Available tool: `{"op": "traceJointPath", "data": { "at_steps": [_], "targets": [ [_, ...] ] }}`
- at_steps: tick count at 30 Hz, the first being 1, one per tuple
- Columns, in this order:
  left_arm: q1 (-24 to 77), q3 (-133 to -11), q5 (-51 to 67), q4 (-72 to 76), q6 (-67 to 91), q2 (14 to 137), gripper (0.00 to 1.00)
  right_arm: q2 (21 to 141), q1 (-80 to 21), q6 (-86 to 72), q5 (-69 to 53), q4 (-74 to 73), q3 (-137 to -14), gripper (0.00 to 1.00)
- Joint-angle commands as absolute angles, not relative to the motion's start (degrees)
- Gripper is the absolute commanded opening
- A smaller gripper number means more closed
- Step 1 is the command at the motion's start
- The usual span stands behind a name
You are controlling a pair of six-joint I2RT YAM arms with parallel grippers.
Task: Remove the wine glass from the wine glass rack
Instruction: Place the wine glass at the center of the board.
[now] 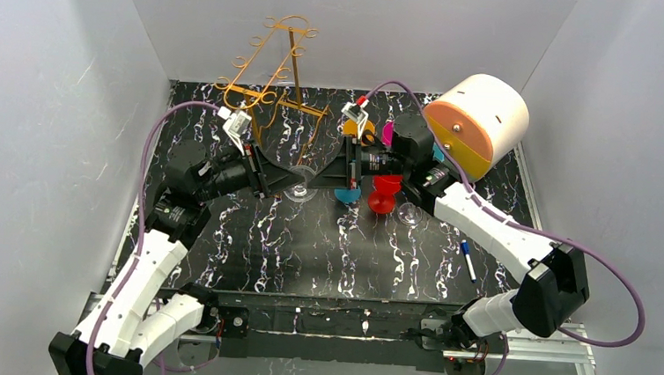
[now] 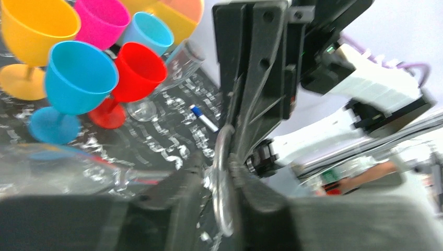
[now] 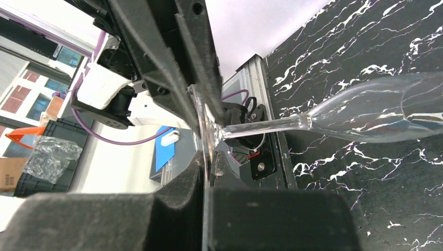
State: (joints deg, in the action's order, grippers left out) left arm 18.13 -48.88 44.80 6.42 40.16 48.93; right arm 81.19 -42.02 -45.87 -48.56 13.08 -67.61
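Observation:
The clear wine glass (image 3: 376, 112) hangs sideways in the air between my two arms, away from the golden wire wine glass rack (image 1: 270, 68) at the back left. Its round foot (image 3: 208, 137) is edge-on, and my right gripper (image 3: 209, 167) is shut on it. My left gripper (image 2: 217, 209) stands around the same foot (image 2: 222, 178) from the other side. The disc lies against one of its fingers, with a small gap to the other. From above, the glass (image 1: 302, 188) hangs between the left gripper (image 1: 292, 181) and the right gripper (image 1: 334, 172).
Coloured plastic goblets stand mid-table: red (image 1: 384, 193), blue (image 1: 346, 195), pink (image 1: 387, 131) and orange (image 2: 31, 36). A second clear glass (image 1: 409, 215) stands beside the red one. A cream and orange drum (image 1: 479, 118) sits back right, with a blue marker (image 1: 468, 260) nearer the front.

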Motion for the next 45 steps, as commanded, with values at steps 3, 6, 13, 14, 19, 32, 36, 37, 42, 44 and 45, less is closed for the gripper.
{"op": "traceJointPath", "data": {
  "at_steps": [3, 6, 13, 14, 19, 32, 36, 37, 42, 44, 45],
  "targets": [
    [18.4, -54.5, 46.1, -12.3, 27.8, 47.1, 0.39, 77.3, -41.9, -39.7, -45.1, 11.3, -69.8, 0.01],
    [18.4, -55.4, 48.0, -14.9, 26.0, 46.3, 0.48, 76.8, -42.0, -38.9, -44.7, 10.4, -70.0, 0.01],
    [18.4, -55.4, 49.9, -15.1, 26.4, 47.3, 0.40, 76.7, -42.0, -38.7, -45.2, 10.9, -69.8, 0.01],
    [18.4, -55.4, 50.6, -14.6, 26.9, 48.0, 0.37, 76.9, -42.1, -38.8, -45.6, 11.1, -69.8, 0.01],
    [18.7, -56.9, 50.4, -12.4, 28.5, 49.9, 0.32, 77.1, -42.0, -38.8, -45.8, 11.8, -69.5, 0.01],
    [19.8, -51.9, 50.3, -3.6, 34.0, 49.4, 0.12, 77.3, -42.6, -37.6, -47.7, 12.5, -69.3, 0.01],
    [19.9, -50.9, 54.2, -4.4, 31.9, 48.7, 0.17, 77.0, -42.6, -36.9, -47.8, 12.5, -69.0, 0.01],
    [19.9, -50.6, 54.1, -4.6, 31.8, 48.4, 0.18, 76.7, -42.6, -36.7, -47.7, 12.4, -68.9, 0.01],
    [19.9, -51.0, 52.4, -4.7, 32.4, 49.5, 0.07, 76.1, -42.6, -36.0, -48.6, 13.5, -68.1, 0.01],
    [20.0, -50.9, 52.5, -4.7, 32.3, 49.6, 0.01, 76.2, -42.6, -35.1, -48.9, 12.9, -68.3, 0.01],
    [20.1, -50.7, 52.4, -4.7, 32.3, 49.4, 0.00, 76.1, -42.6, -34.7, -48.9, 12.5, -68.3, 0.01]
  ]
}}
